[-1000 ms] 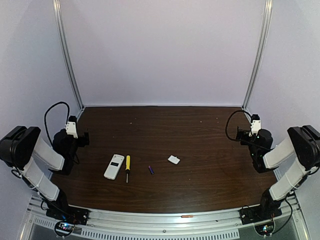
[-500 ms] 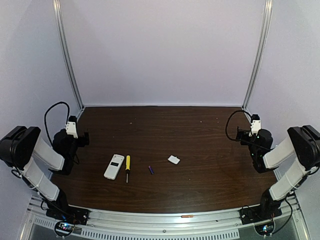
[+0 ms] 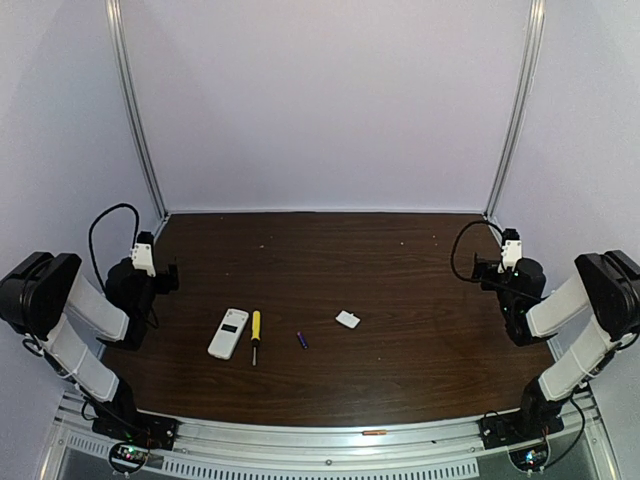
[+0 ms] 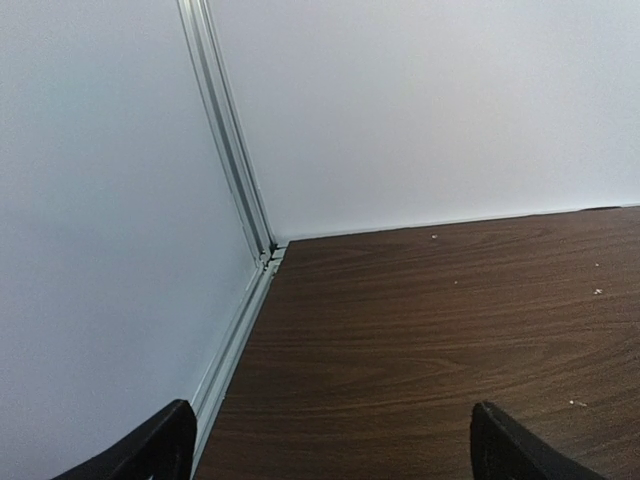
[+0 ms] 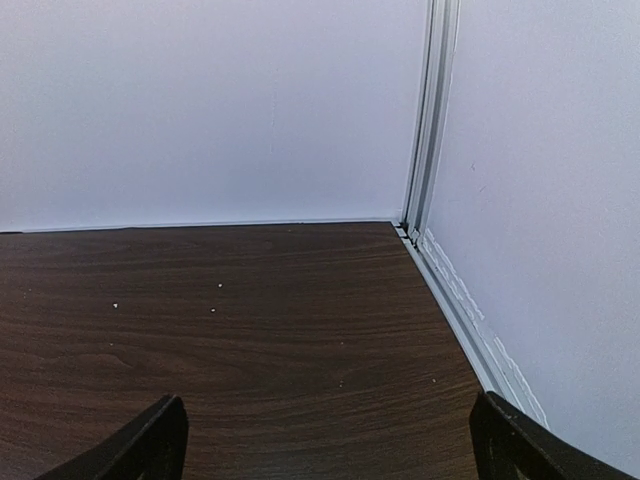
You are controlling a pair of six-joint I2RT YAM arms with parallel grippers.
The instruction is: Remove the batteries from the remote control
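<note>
The white remote control (image 3: 228, 333) lies flat on the dark wooden table, left of centre, with its small dark window at its far end. One blue-purple battery (image 3: 302, 340) lies loose on the table to its right. Any other battery is not visible. My left gripper (image 3: 172, 277) is far left, well away from the remote; its wrist view shows both fingertips wide apart and nothing between them (image 4: 330, 450). My right gripper (image 3: 480, 268) is at the far right edge, open and empty (image 5: 325, 445).
A yellow-handled screwdriver (image 3: 255, 334) lies just right of the remote. A small white square lid piece (image 3: 348, 320) lies right of the battery. Aluminium frame posts (image 3: 135, 110) and white walls close off the sides and back.
</note>
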